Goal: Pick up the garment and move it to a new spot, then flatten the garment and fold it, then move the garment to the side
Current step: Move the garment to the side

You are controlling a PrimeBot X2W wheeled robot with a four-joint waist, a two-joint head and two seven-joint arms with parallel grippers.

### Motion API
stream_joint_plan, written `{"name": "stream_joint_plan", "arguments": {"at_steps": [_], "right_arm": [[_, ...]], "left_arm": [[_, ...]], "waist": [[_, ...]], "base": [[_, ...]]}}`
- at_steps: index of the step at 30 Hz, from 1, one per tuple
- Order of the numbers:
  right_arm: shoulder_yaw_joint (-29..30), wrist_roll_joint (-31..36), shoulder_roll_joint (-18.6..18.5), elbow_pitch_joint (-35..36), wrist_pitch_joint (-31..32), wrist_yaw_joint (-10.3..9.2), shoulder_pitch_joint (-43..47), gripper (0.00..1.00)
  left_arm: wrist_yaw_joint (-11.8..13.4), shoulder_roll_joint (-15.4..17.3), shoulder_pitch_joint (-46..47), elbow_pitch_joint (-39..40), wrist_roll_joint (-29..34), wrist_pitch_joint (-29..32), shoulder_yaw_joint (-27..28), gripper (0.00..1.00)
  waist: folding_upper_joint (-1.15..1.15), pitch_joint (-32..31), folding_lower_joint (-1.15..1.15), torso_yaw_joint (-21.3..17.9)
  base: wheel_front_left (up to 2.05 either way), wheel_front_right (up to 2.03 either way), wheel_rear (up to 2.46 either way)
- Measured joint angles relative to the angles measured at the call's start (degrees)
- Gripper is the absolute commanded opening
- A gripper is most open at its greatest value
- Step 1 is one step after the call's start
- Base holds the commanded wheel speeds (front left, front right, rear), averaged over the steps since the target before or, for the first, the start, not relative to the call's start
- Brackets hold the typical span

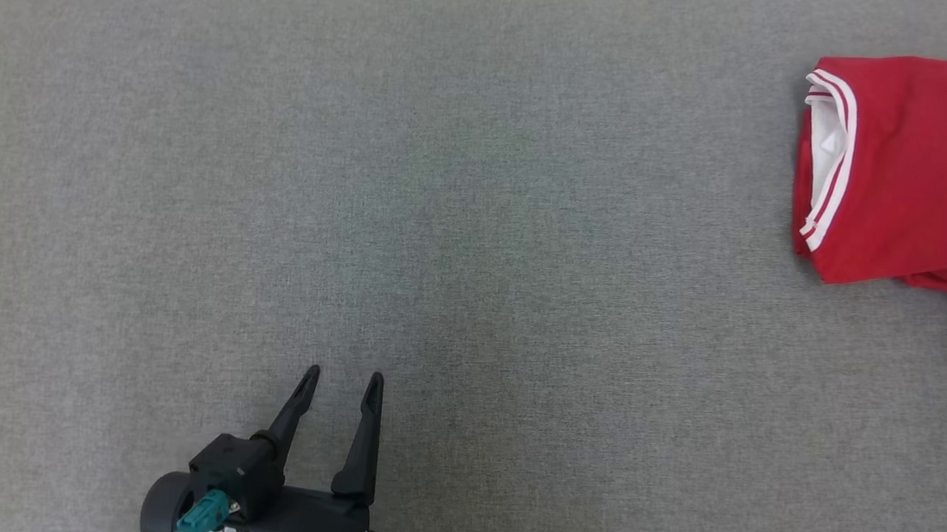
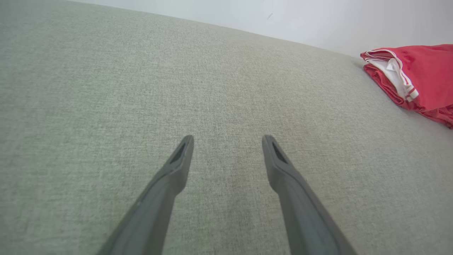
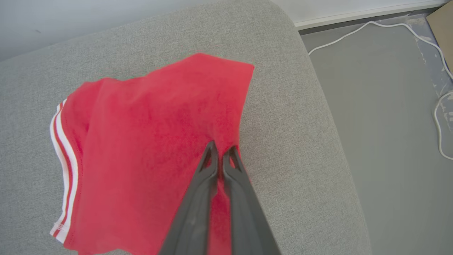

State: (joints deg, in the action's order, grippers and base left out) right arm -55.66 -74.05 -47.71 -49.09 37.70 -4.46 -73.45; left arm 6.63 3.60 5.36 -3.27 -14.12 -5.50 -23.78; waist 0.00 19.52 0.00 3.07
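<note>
I see the folded red garment [image 1: 909, 159] lying at about 2 o'clock in my head view, at the far right of the grey upholstered surface [image 1: 476, 217], its white-striped collar facing 9 o'clock. My right claw [image 3: 221, 148] is clenched, pinching the cloth near the garment's 3 o'clock edge. My left claw [image 1: 344, 373] hangs released at 7 o'clock, well apart from it.
</note>
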Motion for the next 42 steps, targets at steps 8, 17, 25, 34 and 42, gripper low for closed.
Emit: {"name": "stream_joint_plan", "arguments": {"at_steps": [8, 17, 25, 34, 42], "right_arm": [[-3.2, 5.77, 1.0, -1.58, -2.66, 0.32, -2.69, 1.0], [-3.74, 7.67, 3.37, -2.53, -7.82, 4.93, -3.45, 1.0], [-0.99, 4.33, 9.48, 0.6, -19.64, 8.5, 2.57, 1.0], [0.99, 2.16, 10.12, 4.23, -32.56, 9.34, 15.02, 1.0], [1.27, 2.33, 13.49, 11.37, -43.45, 9.57, 21.92, 1.0]], "left_arm": [[0.42, -0.05, 0.99, -0.25, 0.0, -0.01, 0.81, 1.0], [0.42, -0.22, 1.24, -3.0, -0.22, -0.63, 1.26, 1.0], [0.43, -0.01, 0.65, -4.42, -1.74, -2.97, 5.39, 1.0], [0.45, 0.46, -2.88, -3.66, -2.42, -5.65, 8.47, 1.0], [0.47, 2.55, -8.23, -3.3, -2.56, -6.21, 10.35, 1.0]], "waist": [[0.0, 1.03, 0.0, 0.61], [0.0, -1.37, 0.0, -0.28], [0.0, -5.85, 0.0, -1.53], [-0.01, -11.84, -0.01, -3.35], [-0.01, -17.2, -0.01, -4.82]], "base": [[0.0, 0.0, 0.0], [0.0, 0.0, 0.0], [0.0, 0.0, 0.0], [0.0, 0.0, 0.0], [0.0, 0.0, 0.0]]}}
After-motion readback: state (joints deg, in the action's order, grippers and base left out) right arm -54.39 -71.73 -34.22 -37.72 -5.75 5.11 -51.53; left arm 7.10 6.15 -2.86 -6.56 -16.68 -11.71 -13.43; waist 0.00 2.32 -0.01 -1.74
